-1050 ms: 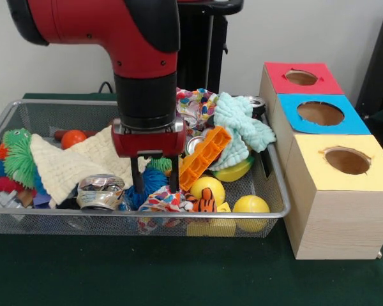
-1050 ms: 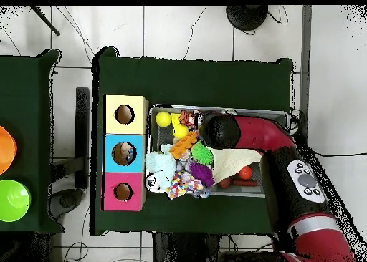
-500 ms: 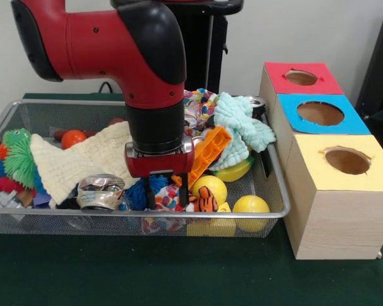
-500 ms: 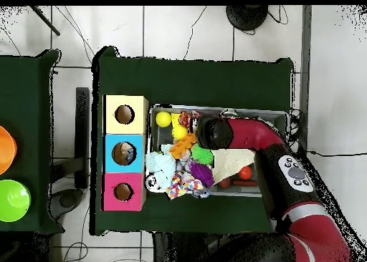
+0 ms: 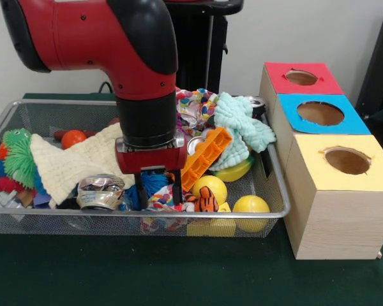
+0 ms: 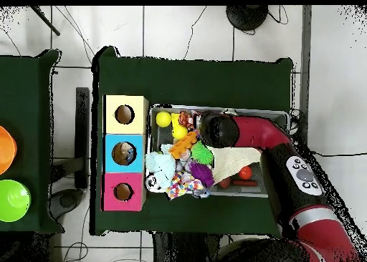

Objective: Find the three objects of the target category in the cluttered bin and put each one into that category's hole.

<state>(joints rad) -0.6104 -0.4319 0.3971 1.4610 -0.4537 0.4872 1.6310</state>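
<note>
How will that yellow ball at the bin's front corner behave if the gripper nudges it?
The yellow ball looks round and smooth, so it would likely roll rather than slide. It sits against the wire bin wall beside a second yellow ball, which should stop it soon. The gripper stands open nearby.
</note>
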